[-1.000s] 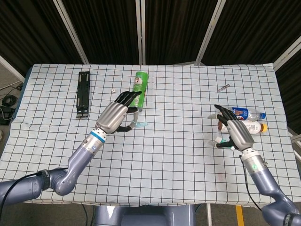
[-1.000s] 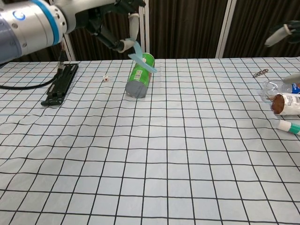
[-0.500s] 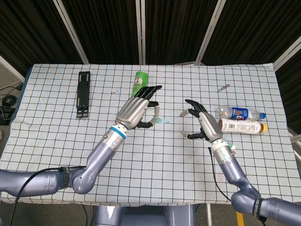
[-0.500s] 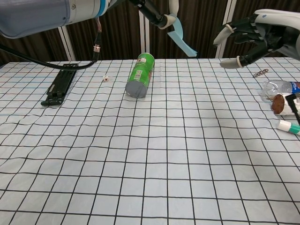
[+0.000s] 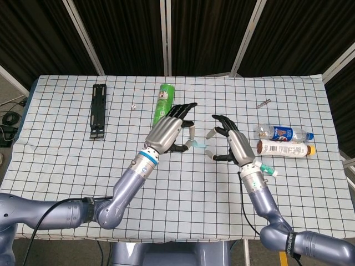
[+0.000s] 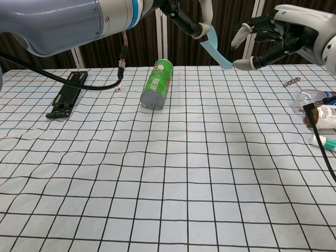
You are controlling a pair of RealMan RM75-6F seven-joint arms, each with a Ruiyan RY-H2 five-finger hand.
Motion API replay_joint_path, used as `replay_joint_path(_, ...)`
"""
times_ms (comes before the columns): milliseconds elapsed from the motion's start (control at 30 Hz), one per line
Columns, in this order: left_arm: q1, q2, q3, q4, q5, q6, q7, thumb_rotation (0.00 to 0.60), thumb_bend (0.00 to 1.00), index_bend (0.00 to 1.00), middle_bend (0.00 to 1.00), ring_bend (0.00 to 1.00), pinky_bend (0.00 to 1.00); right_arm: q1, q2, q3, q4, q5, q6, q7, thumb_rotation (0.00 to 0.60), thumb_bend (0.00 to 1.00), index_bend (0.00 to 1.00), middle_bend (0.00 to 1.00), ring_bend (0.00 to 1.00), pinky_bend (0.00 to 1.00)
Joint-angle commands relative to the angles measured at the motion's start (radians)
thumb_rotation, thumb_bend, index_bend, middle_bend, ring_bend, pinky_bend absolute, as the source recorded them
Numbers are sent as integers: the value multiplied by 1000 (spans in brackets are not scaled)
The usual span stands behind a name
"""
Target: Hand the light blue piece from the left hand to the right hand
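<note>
- The light blue piece (image 6: 216, 47) is being pinched above the table by the left hand (image 5: 169, 130).
- The right hand (image 5: 232, 145) is being held spread and empty, beside the piece's free end.
- No label writing is being shown legibly.

A counter (image 5: 183, 183) draped in a white, black-gridded cloth carries a green can (image 5: 163, 103) lying on its side at 12 o'clock, a black clip-like bar (image 5: 99, 110) at 10 o'clock, and two bottles (image 5: 283, 141) lying together at 3 o'clock.
</note>
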Motion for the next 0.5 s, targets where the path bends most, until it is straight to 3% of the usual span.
replay_joint_path(33, -5, -21, 2, 7, -4, 19, -7, 600, 696, 899, 0, 0, 0, 1, -6, 2, 4, 6, 5, -6, 600, 172, 523, 99, 0, 0)
replay_joint_path(500, -25, -49, 10, 4, 3, 59, 13, 600, 696, 899, 0, 0, 0, -2, -8, -5, -10, -5, 9, 1, 600, 236, 557, 103, 0, 0)
